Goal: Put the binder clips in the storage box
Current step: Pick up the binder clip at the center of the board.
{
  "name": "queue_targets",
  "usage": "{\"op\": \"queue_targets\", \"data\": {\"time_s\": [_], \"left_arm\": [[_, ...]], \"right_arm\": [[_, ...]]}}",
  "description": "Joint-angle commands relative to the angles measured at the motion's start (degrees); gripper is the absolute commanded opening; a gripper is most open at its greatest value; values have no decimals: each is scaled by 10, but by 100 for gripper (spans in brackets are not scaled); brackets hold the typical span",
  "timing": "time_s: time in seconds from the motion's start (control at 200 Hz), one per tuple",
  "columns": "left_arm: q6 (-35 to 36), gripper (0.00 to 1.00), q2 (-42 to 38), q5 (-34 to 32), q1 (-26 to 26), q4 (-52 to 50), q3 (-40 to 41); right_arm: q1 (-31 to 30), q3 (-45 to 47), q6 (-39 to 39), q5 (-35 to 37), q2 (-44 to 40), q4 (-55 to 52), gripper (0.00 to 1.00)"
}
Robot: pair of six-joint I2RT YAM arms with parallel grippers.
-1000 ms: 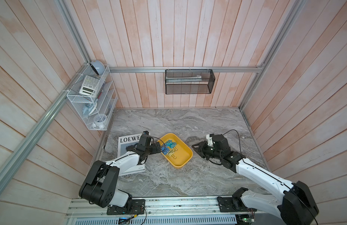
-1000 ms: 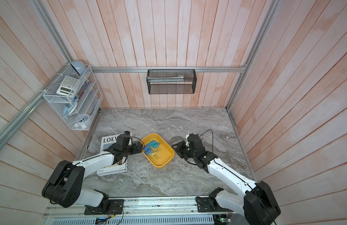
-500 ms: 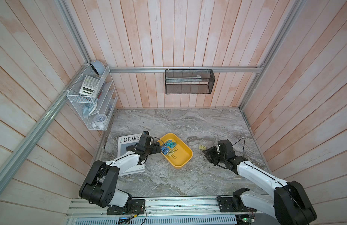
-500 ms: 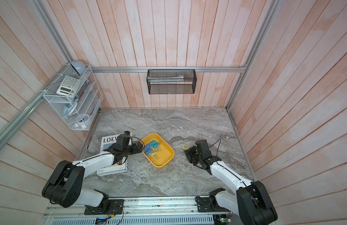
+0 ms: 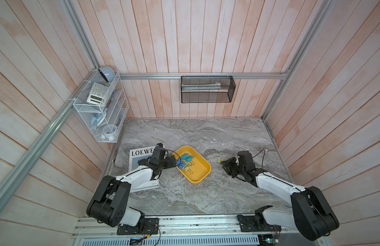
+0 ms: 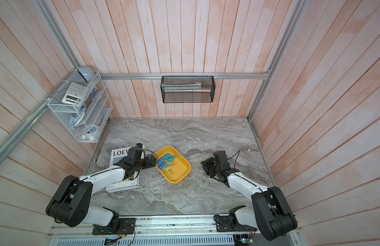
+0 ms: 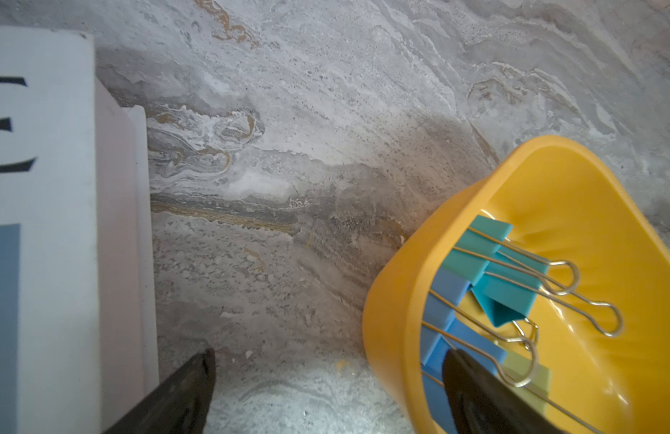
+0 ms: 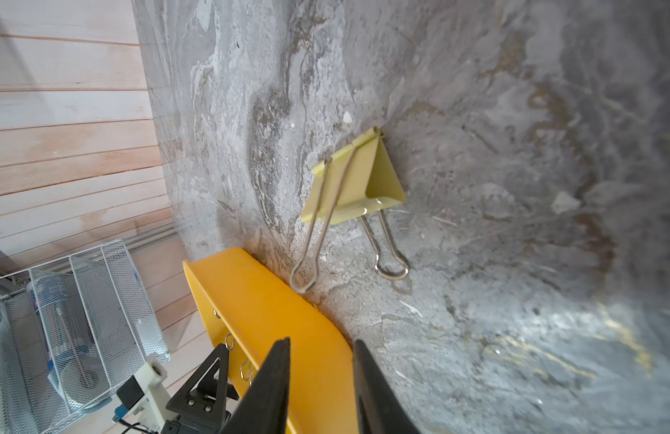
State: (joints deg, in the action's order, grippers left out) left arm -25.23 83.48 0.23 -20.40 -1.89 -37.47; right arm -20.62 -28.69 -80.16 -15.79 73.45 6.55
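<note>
The mustard-yellow storage box point(image 5: 206, 170) point(image 6: 186, 170) sits mid-table and holds several binder clips point(image 5: 186, 162) point(image 6: 166, 163), blue, teal and pale yellow. One pale yellow binder clip point(image 5: 219, 160) point(image 8: 358, 180) lies on the marble to the right of the box. My right gripper point(image 5: 225, 166) point(image 8: 321, 344) rests just short of it, open by a narrow gap with nothing between the fingers. My left gripper point(image 5: 174, 163) point(image 7: 329, 360) is wide open astride the box's left wall point(image 7: 393, 300), with one finger over the blue clips point(image 7: 442, 297) and the other outside.
A LOEWE magazine point(image 5: 140, 153) point(image 7: 55, 188) lies under my left arm, by the left wall. On that wall hangs a white wire rack point(image 5: 101, 110). A black mesh basket point(image 5: 207, 89) hangs on the back wall.
My right gripper has drawn back to the right, away from the box, uncovering the pale yellow clip on the table. The left arm has not moved.
</note>
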Motion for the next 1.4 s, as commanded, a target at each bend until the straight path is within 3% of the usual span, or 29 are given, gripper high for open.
{"op": "queue_targets", "data": {"time_s": [0.0, 0.6, 0.78, 0.96, 1.225, 1.395], "left_arm": [[6, 100, 4, 2, 3, 5, 6], [8, 100, 4, -1, 4, 2, 5], [9, 100, 6, -2, 4, 2, 4], [9, 100, 9, -1, 4, 1, 3], [8, 100, 8, -2, 4, 1, 2], [9, 100, 11, -1, 3, 2, 0]], "right_arm": [[6, -19, -4, -5, 12, 21, 33], [32, -57, 9, -41, 121, 63, 31], [43, -57, 14, -64, 141, 75, 14], [51, -58, 24, -74, 135, 66, 0], [48, -94, 71, -109, 67, -14, 0], [-21, -182, 125, -97, -5, -152, 0]]}}
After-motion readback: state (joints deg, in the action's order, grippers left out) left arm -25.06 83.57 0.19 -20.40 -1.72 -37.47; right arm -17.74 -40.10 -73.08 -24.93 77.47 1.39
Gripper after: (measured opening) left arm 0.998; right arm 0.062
